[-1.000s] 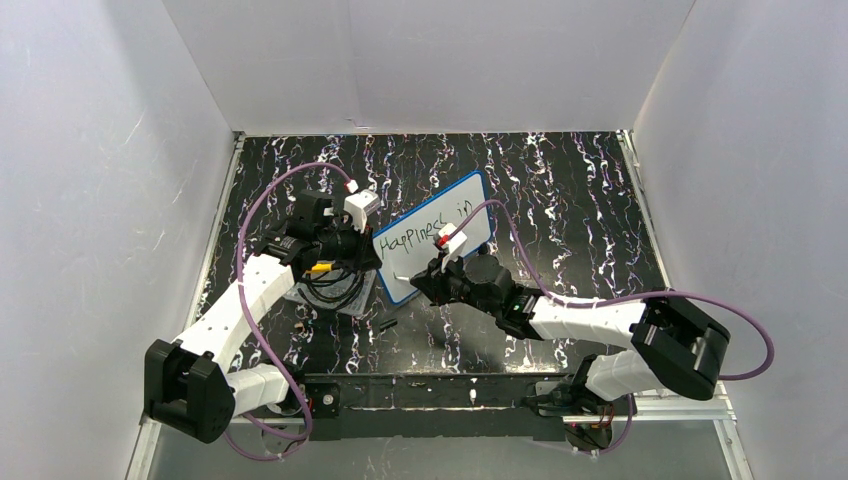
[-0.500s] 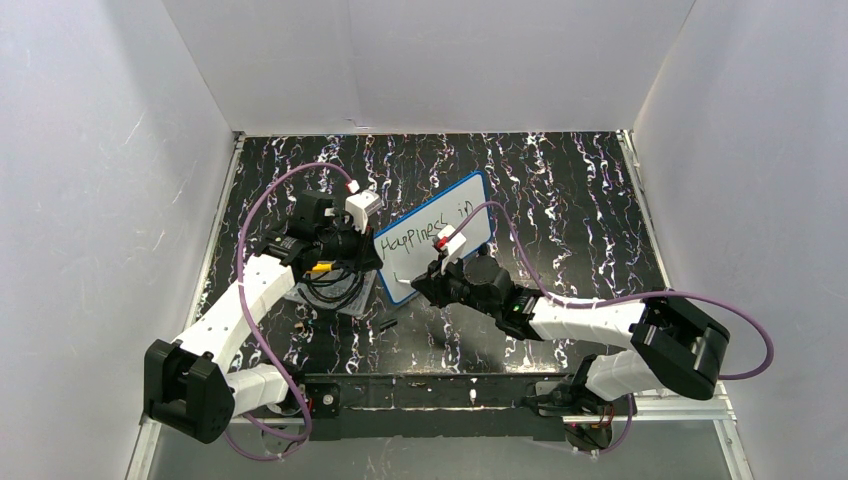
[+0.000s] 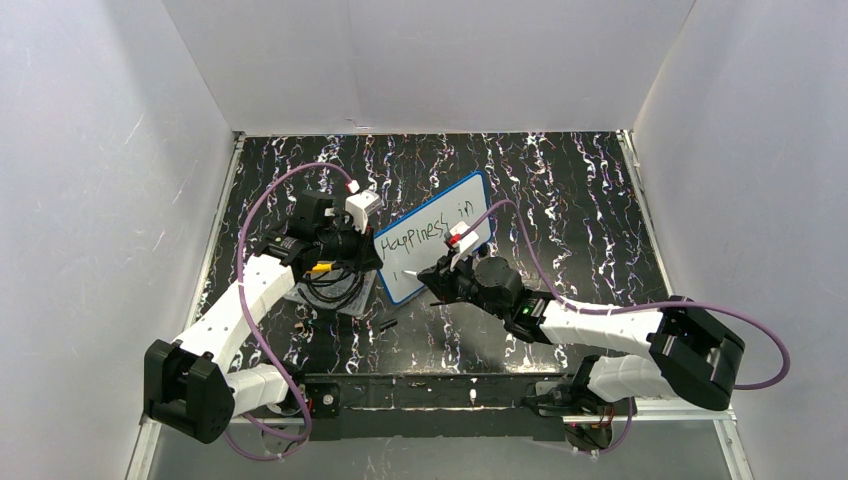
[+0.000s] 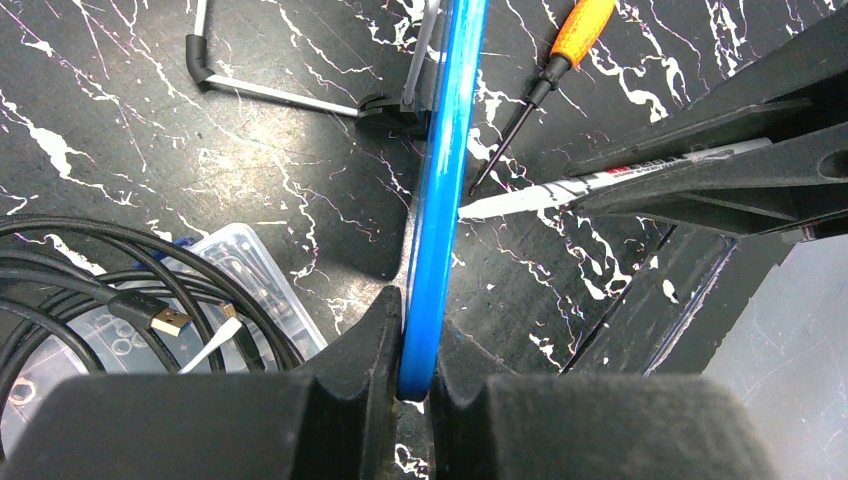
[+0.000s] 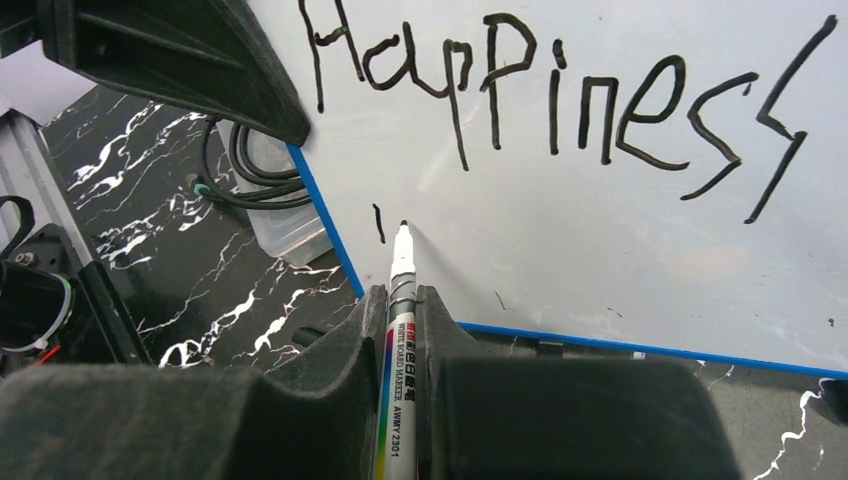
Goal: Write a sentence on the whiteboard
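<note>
Whiteboard (image 5: 620,240) stands propped on the black marbled surface (image 4: 150,150), with the left gripper (image 4: 418,322) clamped tight on its blue left rim. I read the sentence (image 5: 560,100) as "Happiness in" on the top line, with only one short stroke below. The right gripper (image 5: 400,305) is closed on a marker (image 5: 402,260), label "WHITE BOARD MARKER", tip at the board just right of that stroke. A clear tray (image 4: 240,270) with black cable sits beside the board. An orange-handled screwdriver (image 4: 560,60) lies near the rim's far end.

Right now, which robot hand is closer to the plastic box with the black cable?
Left. The left gripper clamps the whiteboard right beside the plastic box; the right gripper holds a marker at its front, farther away.
</note>
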You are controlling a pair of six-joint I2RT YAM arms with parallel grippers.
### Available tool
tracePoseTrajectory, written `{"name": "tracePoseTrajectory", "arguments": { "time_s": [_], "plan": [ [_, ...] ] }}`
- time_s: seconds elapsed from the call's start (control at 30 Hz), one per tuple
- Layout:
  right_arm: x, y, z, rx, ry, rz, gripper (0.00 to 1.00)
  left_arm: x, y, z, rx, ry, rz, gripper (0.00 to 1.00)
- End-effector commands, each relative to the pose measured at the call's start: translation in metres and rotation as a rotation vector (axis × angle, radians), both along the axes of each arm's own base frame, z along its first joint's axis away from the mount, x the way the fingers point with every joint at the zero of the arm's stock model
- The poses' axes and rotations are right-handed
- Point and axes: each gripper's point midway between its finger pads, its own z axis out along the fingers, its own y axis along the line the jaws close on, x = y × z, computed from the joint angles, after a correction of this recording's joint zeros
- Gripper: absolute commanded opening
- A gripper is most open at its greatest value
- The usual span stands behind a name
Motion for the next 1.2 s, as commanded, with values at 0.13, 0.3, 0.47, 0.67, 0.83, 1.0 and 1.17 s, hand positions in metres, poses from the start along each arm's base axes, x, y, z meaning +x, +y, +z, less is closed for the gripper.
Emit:
{"name": "tracePoseTrajectory", "arguments": {
  "time_s": [0.13,0.3,0.47,0.67,0.83,1.0,1.17],
  "plan": [
    [0.011,0.003,0.005,0.007,-0.045,-0.04,0.01,-0.001,-0.004,0.016,-0.033,-0.034,-0.016,0.0],
    [0.014,0.007,0.01,0.02,-0.064,-0.041,0.01,-0.001,-0.005,0.016,-0.034,-0.031,-0.017,0.0],
    [0.015,0.009,0.02,0.037,-0.094,-0.035,0.01,-0.002,-0.005,0.016,-0.035,-0.032,-0.019,0.0],
    [0.01,0.014,0.022,0.042,-0.1,0.006,0.01,-0.002,-0.005,0.017,-0.036,-0.032,-0.019,0.0],
    [0.008,0.018,0.016,0.031,-0.088,0.03,0.01,-0.001,-0.005,0.017,-0.036,-0.035,-0.018,0.0],
    [0.008,0.014,-0.001,-0.016,-0.058,0.019,0.01,-0.001,-0.004,0.017,-0.034,-0.035,-0.016,0.0],
    [0.007,0.008,-0.014,-0.044,-0.033,0.0,0.01,-0.001,-0.004,0.017,-0.035,-0.036,-0.017,0.0]
  ]
}}
